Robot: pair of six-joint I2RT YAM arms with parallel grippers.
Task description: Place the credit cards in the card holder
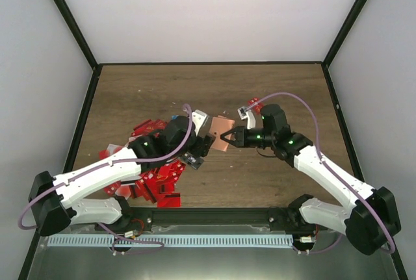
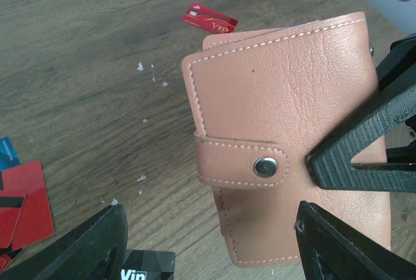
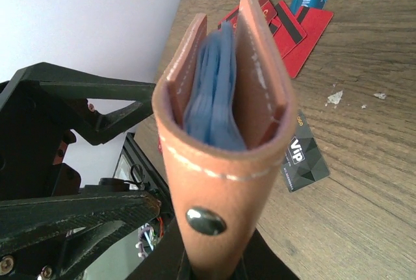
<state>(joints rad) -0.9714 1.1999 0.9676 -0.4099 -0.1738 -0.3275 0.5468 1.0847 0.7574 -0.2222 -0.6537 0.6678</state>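
The salmon-tan card holder (image 1: 221,133) hangs high above the table centre, snapped closed by its strap. My right gripper (image 1: 230,139) is shut on its right edge. In the right wrist view the card holder (image 3: 218,143) stands on end in the right gripper (image 3: 214,262), with its blue inside showing. In the left wrist view the card holder (image 2: 286,130) fills the right half. My left gripper (image 2: 214,254) is open, and the holder's lower corner lies between its fingers (image 2: 97,247) without being pinched. The credit cards (image 1: 156,179), mostly red, lie heaped at the front left.
A red VIP card (image 2: 209,19) lies beyond the holder. A black VIP card (image 2: 149,266) sits by my left finger, and red cards (image 2: 26,202) lie to the left. The table is dark wood with small white crumbs (image 2: 146,72). Black frame rails (image 1: 78,117) border it.
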